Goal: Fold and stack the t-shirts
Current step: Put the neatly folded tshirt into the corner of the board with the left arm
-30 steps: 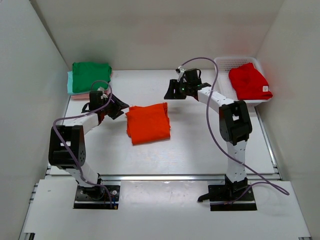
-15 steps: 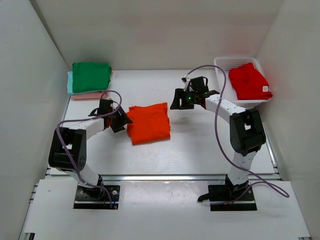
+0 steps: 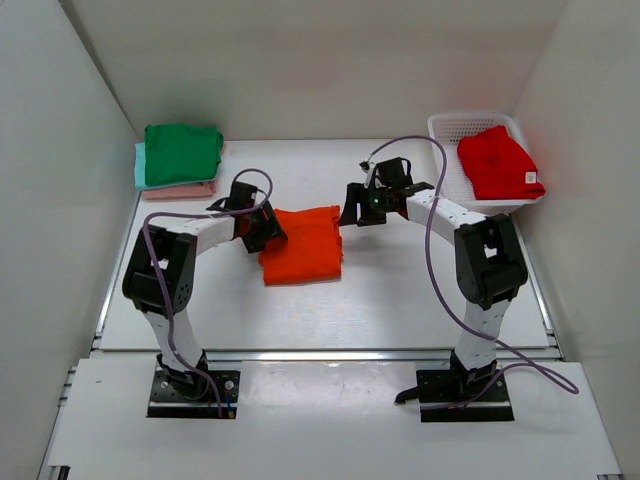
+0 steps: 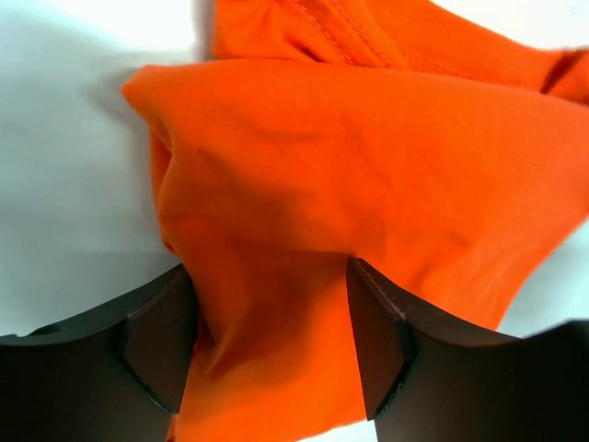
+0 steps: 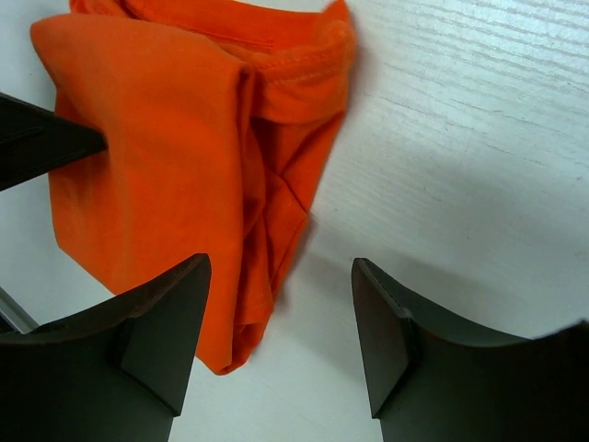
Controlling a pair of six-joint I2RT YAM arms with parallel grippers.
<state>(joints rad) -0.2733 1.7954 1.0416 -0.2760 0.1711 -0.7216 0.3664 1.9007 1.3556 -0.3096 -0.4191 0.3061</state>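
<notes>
A folded bright orange t-shirt [image 3: 300, 243] lies mid-table. My left gripper [image 3: 262, 228] is at its left edge, open, and its fingers [image 4: 161, 341] straddle the orange cloth [image 4: 368, 166], which fills the gap between them. My right gripper [image 3: 352, 208] hangs open at the shirt's back right corner. In the right wrist view the shirt's folded edge [image 5: 156, 138] reaches between the fingers beside the left one, with bare table under the rest of the right gripper [image 5: 281, 341]. A dark green t-shirt [image 3: 182, 152] tops the mint [image 3: 140, 168] and pink [image 3: 182, 190] ones at the back left. A red t-shirt [image 3: 497, 160] lies in the basket.
The white mesh basket [image 3: 447, 130] stands at the back right against the wall. White walls close in the table on the left, back and right. Purple cables loop over both arms.
Both grippers have closed in on the orange t-shirt, the left from the left side, the right from the back right. Both sets of jaws have widened a little.
</notes>
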